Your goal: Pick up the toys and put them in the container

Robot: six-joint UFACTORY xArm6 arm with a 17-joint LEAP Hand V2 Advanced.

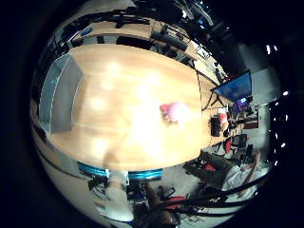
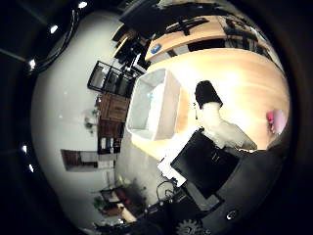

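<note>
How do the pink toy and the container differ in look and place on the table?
The pink toy is small, rounded and bright pink; the container is much larger, boxy and pale grey. The toy lies out on the open wood, while the container stands at one end of the table. Both rest on the table, well apart, untouched.

a long light wooden counter [image 1: 118, 95] fills the middle of the room, its top glaring under bright reflections of the overhead light. beyond its far edge runs another wooden desk [image 1: 128, 29] carrying dark equipment. off one end of the counter a monitor [image 1: 235, 85] with a blue screen stands on a neighbouring desk, with dark office chairs [image 1: 240, 142] near it on the pale floor [image 2: 73, 98]. small ceiling lights [image 2: 82, 5] dot the dark ceiling. a dark wire rack [image 2: 110, 78] and a brown wooden cabinet [image 2: 112, 108] stand on the floor beside the counter.
</note>
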